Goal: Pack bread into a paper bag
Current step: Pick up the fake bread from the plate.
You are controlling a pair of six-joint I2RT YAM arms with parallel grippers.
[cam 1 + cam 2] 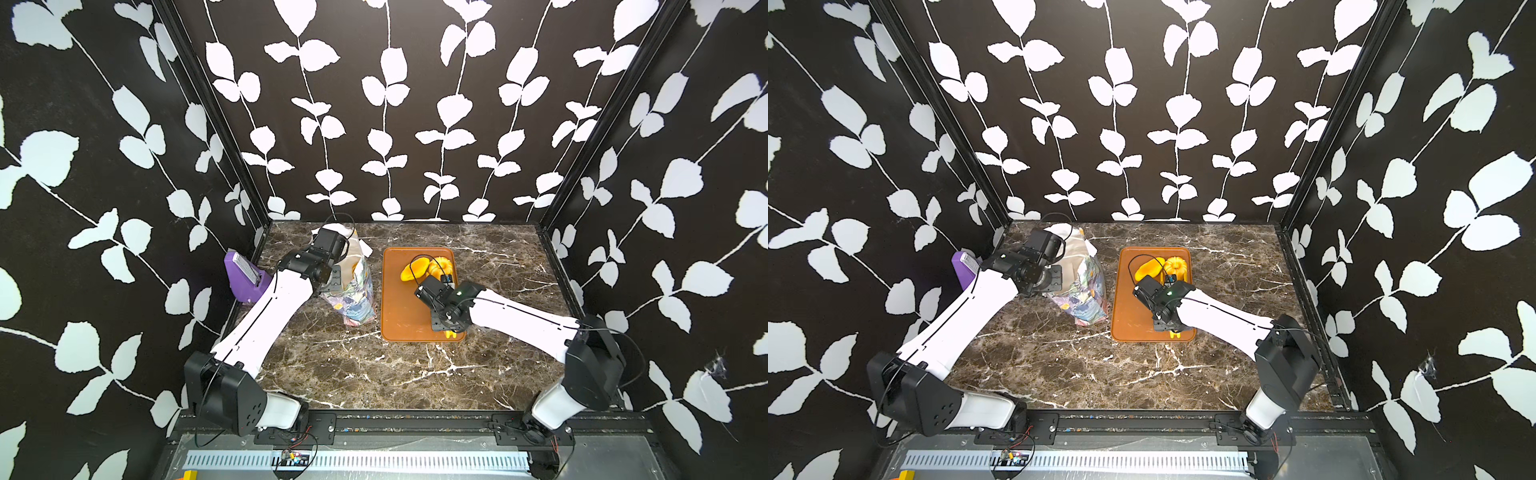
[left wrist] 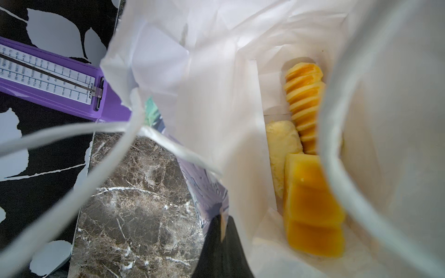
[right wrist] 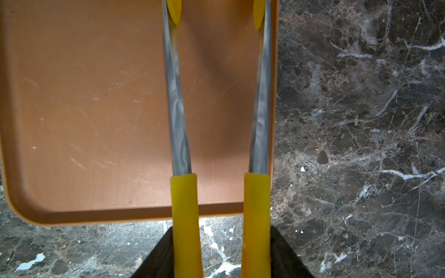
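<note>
A marble table [image 1: 374, 374] is seen in both top views, with an orange tray [image 1: 399, 316] at its middle and the paper bag [image 1: 353, 299] just beside it, apparently tilted. The tongs [image 3: 177, 120] are clamped at their yellow handles by the right gripper [image 3: 220, 255], with the tips spread over the tray. The bag's rim is pinched by the left gripper [image 2: 220, 223], which is pressed together on the paper.

An oval bun [image 1: 413, 268] and a ring cake [image 1: 1174, 266] lie on the tray. A ridged loaf [image 2: 304, 101], a segmented loaf [image 2: 310, 199] and a pale piece [image 2: 281, 149] lie in the bag.

The bag could be toppled, or its mouth folded shut, if the rim is tugged. A glossy bun could be squirted out by an off-centre squeeze.

The bag's contents are shown best by the left wrist view. The bread on the tray is shown only by the top views.
</note>
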